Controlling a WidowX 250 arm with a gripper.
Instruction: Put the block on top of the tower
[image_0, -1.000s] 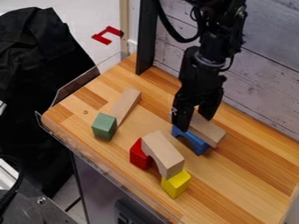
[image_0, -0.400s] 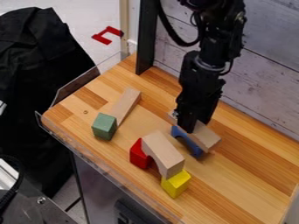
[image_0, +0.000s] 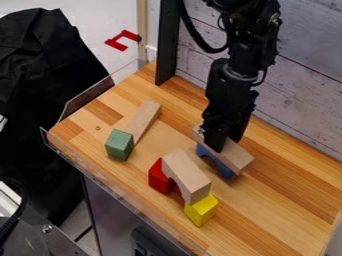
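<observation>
Likely lab, robot arm (image_0: 235, 80), wooden worktop (image_0: 280, 215)

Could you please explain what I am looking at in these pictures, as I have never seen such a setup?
The machine is a black robot arm, viewed by a fixed camera looking down at a slant. Its gripper, the hand-like end, appears closed around a long plain block, with a blue arch partly hidden beneath. On the wooden table, a plain arch bridges a red block and a yellow block. Over to the left in the picture, a green block stands by a plain plank.
</observation>
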